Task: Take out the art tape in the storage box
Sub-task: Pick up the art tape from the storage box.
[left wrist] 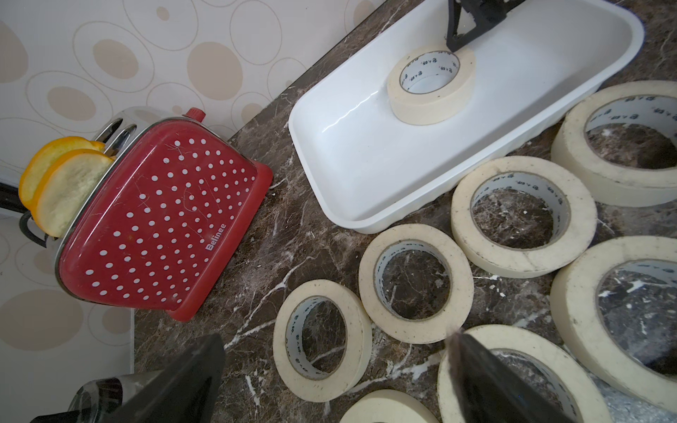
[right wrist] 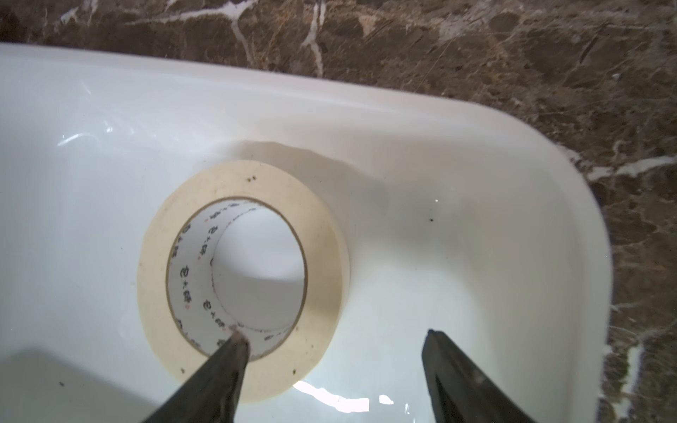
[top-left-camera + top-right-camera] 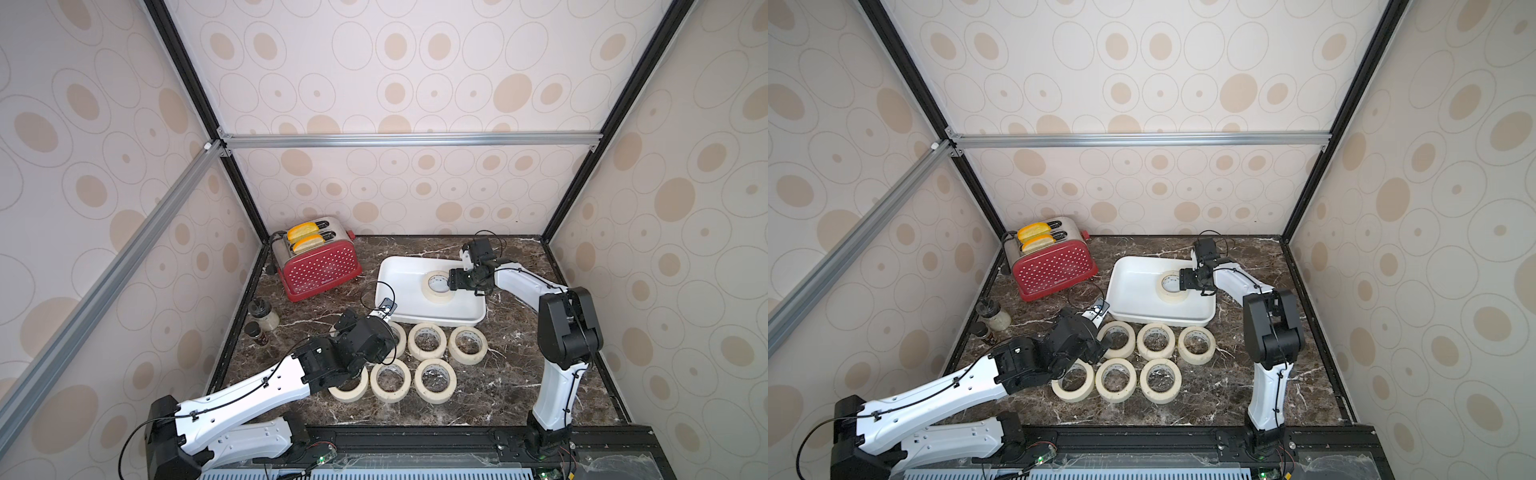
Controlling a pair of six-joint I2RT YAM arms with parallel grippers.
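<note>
One cream art tape roll (image 2: 252,179) lies flat inside the glossy white storage box (image 3: 399,278), printed core opening upward. The right hand (image 2: 336,336) is spread, one tip in the core, one outside. Matching rolls (image 3: 427,340) lie flat on the marbled counter (image 3: 498,374) along the box's long side, left hand (image 1: 337,337) spread above.

Red toaster (image 3: 320,266), left of centre in a top view: showing white brand word "Belinee" near lower edge of dotted side, reading clearly in left wrist view. Tape roll (image 2: 329,256): white core carrying repeated small dark marks, not reading as letters.
</note>
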